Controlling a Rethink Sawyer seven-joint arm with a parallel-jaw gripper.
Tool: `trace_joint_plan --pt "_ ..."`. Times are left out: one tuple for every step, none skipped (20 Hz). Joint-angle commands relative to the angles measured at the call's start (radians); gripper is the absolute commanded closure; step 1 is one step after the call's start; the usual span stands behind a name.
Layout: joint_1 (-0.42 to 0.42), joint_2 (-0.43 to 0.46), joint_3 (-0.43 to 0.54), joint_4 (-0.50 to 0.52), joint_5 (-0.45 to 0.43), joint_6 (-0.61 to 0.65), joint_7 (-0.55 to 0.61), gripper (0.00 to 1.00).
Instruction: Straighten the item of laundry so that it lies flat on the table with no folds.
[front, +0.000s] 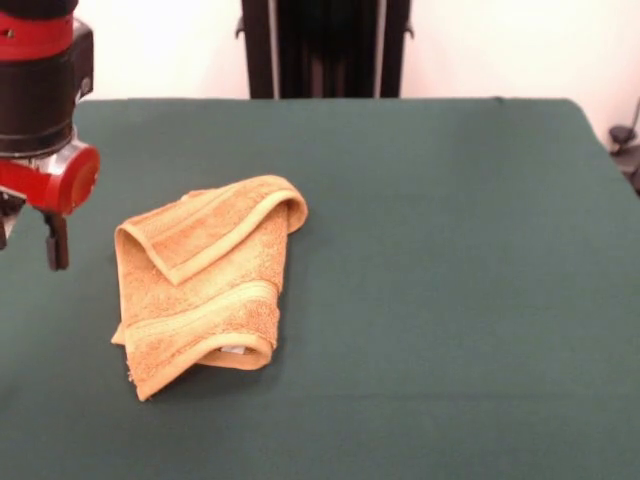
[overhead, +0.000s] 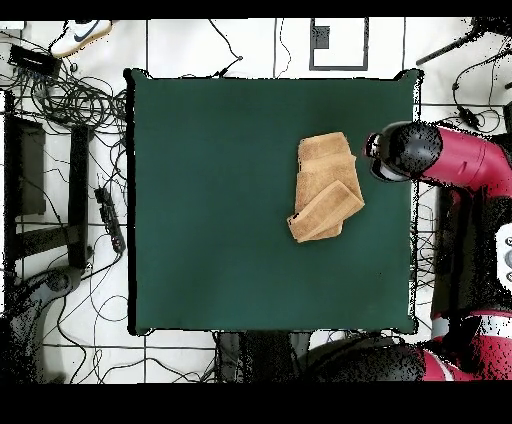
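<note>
Jaws unclear beside one folded towel (front: 205, 280), one green table (front: 450, 300)

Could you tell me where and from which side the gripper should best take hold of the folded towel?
I'd grip the towel by the folded-over flap's banded edge, coming from above on the gripper side. That layer lies on top, so lifting it outward should open the fold on the table.

one towel (front: 205, 280), one table (front: 450, 300), one arm (overhead: 450, 160)
</note>
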Motion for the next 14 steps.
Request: trace_joint_plan --pt "0.133 0.041 -0.065 0.06 -0.032 0.155 0.13 0.0" --pt "0.17 0.074 -0.115 0.016 -0.058 0.169 0.198 0.0" --pt "0.203 0.111 -0.163 -0.028 -0.084 0.18 0.257 0.0" --pt "0.227 0.145 -0.199 -0.064 -0.095 0.199 0.302 0.0" --pt "0.246 0.173 -0.229 -0.093 -0.105 0.209 0.332 0.0" --pt "0.259 0.191 -0.251 -0.106 -0.109 0.201 0.356 0.0" --pt "0.267 0.205 -0.268 -0.117 -0.101 0.209 0.374 0.0" --pt "0.276 0.219 -0.291 -0.133 -0.094 0.228 0.401 0.0" --pt "0.286 0.234 -0.313 -0.148 -0.087 0.247 0.427 0.0" --pt "0.295 0.248 -0.335 -0.164 -0.08 0.265 0.454 0.0" --pt "0.31 0.266 -0.367 -0.185 -0.082 0.281 0.498 0.0" --pt "0.321 0.285 -0.39 -0.205 -0.09 0.294 0.511 0.0" --pt "0.325 0.298 -0.399 -0.215 -0.097 0.294 0.494 0.0" --pt "0.326 0.306 -0.398 -0.215 -0.097 0.297 0.472 0.0"
